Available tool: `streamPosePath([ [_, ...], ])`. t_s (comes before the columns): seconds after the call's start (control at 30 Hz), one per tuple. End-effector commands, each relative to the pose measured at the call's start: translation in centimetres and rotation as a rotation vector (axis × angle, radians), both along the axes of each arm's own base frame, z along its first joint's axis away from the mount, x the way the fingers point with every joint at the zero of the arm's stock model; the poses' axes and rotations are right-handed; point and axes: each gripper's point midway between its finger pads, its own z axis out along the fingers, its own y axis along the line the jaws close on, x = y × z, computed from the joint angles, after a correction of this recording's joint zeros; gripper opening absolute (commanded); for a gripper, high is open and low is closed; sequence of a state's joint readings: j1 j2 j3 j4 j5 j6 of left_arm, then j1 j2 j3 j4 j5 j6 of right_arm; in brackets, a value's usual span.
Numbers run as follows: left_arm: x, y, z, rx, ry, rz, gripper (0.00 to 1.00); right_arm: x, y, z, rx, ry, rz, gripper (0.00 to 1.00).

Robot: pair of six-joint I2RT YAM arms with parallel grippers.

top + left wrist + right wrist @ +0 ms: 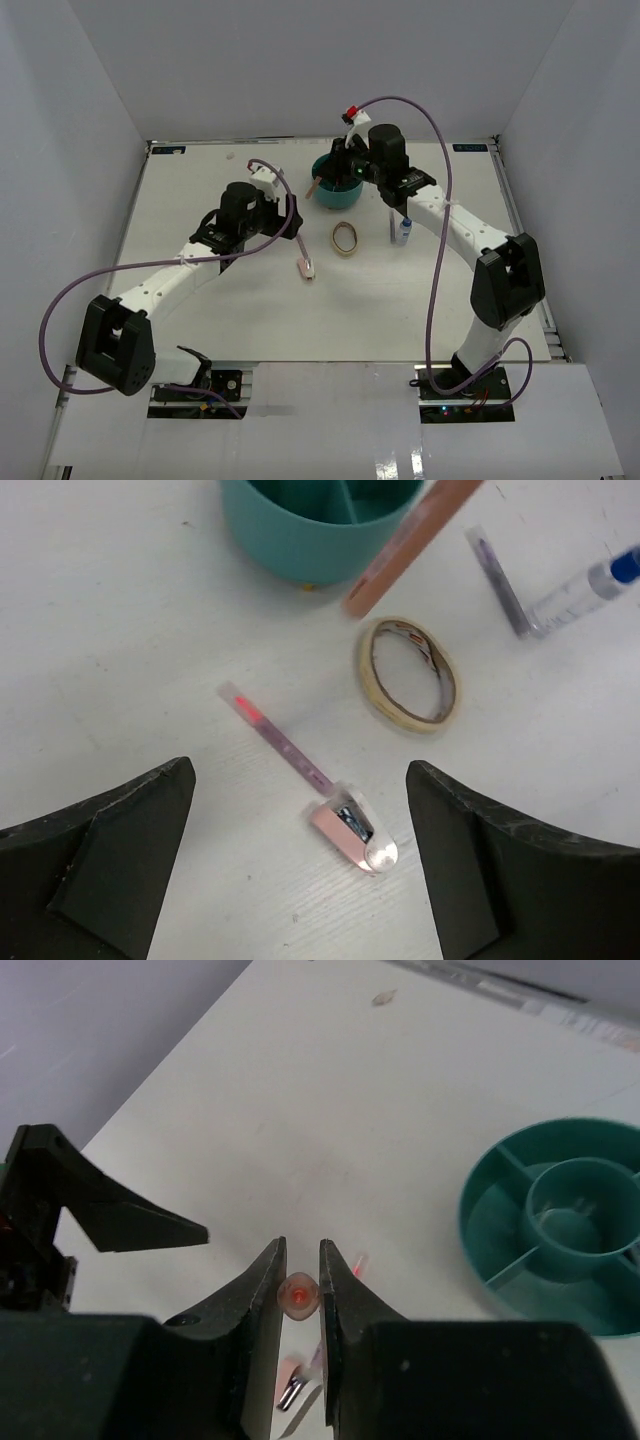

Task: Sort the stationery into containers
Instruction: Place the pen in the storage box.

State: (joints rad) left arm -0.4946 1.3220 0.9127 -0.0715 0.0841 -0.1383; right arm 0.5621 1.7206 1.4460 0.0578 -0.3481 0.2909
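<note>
So the right end effector (300,1250) is clamping down on the orange pen (300,1295). From the right wrist view you're looking at the pen end-on, pinched between the two fingers. In the top view that pen (316,186) is hanging at a tilt just beside the left outer wall of the teal organizer (338,197), outside it rather than in any compartment. I can't tell if its lower end is touching the worktop (200,300) or not.

The left end effector (300,770) is hanging over the worktop with its fingers spread wide, gripping nothing. Straight under it the pink-capped pen (285,748) is lying flat on the diagonal, capped end away from the camera.

The tan loop (368,680) is sitting flat just past that pen, near the organizer but not touching it. Over to the right, the little blue-capped bottle (585,588) is standing upright right next to a dark thin pen (497,580), and the two look like they're touching at one end.

The organizer is standing upright toward the far side of the worktop, with its centre well and ring sections showing in the right wrist view.
</note>
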Motion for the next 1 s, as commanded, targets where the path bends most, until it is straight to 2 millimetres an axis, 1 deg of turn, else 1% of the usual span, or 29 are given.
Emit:
streamPosePath([
  [0.0,2.1,3.1,1.6,-0.076,0.032,0.170,0.98,4.5,-1.7,1.7,-0.078,-0.130,-0.169,0.08],
  [0.03,2.4,3.7,1.6,-0.086,0.038,0.190,0.98,5.3,-2.0,2.1,-0.086,-0.149,-0.197,0.08],
  [0.07,2.8,4.8,1.6,-0.096,0.047,0.231,0.98,6.7,-2.2,2.5,-0.105,-0.179,-0.238,0.08],
  [0.13,3.0,5.8,1.5,-0.090,0.051,0.267,0.98,8.1,-2.5,3.2,-0.117,-0.214,-0.279,0.08],
  [0.17,3.4,6.8,1.3,-0.071,0.044,0.316,0.98,9.2,-2.7,2.4,-0.145,-0.220,-0.307,0.08],
  [0.2,3.4,7.1,1.1,-0.057,0.049,0.329,0.98,10.1,-2.9,3.7,-0.137,-0.250,-0.338,0.08],
  [0.23,3.5,7.5,1.1,-0.047,0.047,0.343,0.98,10.8,-3.1,3.9,-0.144,-0.262,-0.362,0.08],
  [0.27,3.5,8.0,0.9,-0.030,0.048,0.365,0.98,11.8,-3.3,3.1,-0.170,-0.265,-0.392,0.08],
  [0.3,3.5,8.2,0.8,-0.022,0.048,0.376,0.98,12.5,-3.2,4.1,-0.158,-0.286,-0.408,0.08],
  [0.33,3.6,8.4,0.8,-0.016,0.048,0.386,0.98,13.1,-3.3,4.1,-0.163,-0.291,-0.419,0.08],
  [0.37,3.6,8.6,0.7,-0.010,0.053,0.394,0.98,14.0,-3.4,3.1,-0.179,-0.286,-0.439,0.08],
  [0.4,3.6,8.7,0.8,-0.007,0.050,0.401,0.98,14.4,-3.3,3.0,-0.184,-0.291,-0.446,0.08],
  [0.43,3.6,8.7,0.9,-0.009,0.049,0.403,0.98,15.0,-3.4,3.7,-0.177,-0.307,-0.465,0.08],
  [0.47,3.6,8.7,0.8,-0.009,0.052,0.404,0.98,15.7,-3.2,2.6,-0.188,-0.298,-0.468,0.08],
  [0.5,3.6,8.7,0.8,-0.011,0.053,0.402,0.98,16.2,-3.2,2.5,-0.184,-0.303,-0.476,0.08],
  [0.53,3.6,8.7,0.8,-0.010,0.054,0.402,0.98,16.7,-3.1,3.4,-0.168,-0.317,-0.480,0.08],
  [0.57,3.5,8.6,0.7,-0.012,0.060,0.400,0.98,17.2,-3.0,2.3,-0.179,-0.308,-0.480,0.08],
  [0.6,3.5,8.5,0.8,-0.016,0.061,0.396,0.98,17.6,-3.0,1.9,-0.182,-0.306,-0.483,0.08],
  [0.63,3.5,8.5,0.7,-0.017,0.063,0.392,0.98,17.9,-3.0,2.1,-0.176,-0.308,-0.487,0.08],
  [0.67,3.4,8.4,0.7,-0.019,0.064,0.387,0.98,18.3,-2.8,1.0,-0.182,-0.294,-0.483,0.08],
  [0.73,3.4,8.3,0.8,-0.023,0.067,0.381,0.98,18.7,-2.7,0.2,-0.169,-0.273,-0.474,0.08],
  [0.77,3.3,8.2,0.9,-0.028,0.064,0.379,0.98,18.7,-2.1,-0.8,-0.167,-0.256,-0.444,0.08],
  [0.87,3.3,8.1,0.9,-0.029,0.065,0.376,0.98,18.5,-1.5,-2.6,-0.165,-0.219,-0.413,0.08],
  [0.97,3.3,8.0,0.8,-0.031,0.068,0.369,0.98,18.2,-1.4,-3.4,-0.164,-0.206,-0.400,0.08],
])
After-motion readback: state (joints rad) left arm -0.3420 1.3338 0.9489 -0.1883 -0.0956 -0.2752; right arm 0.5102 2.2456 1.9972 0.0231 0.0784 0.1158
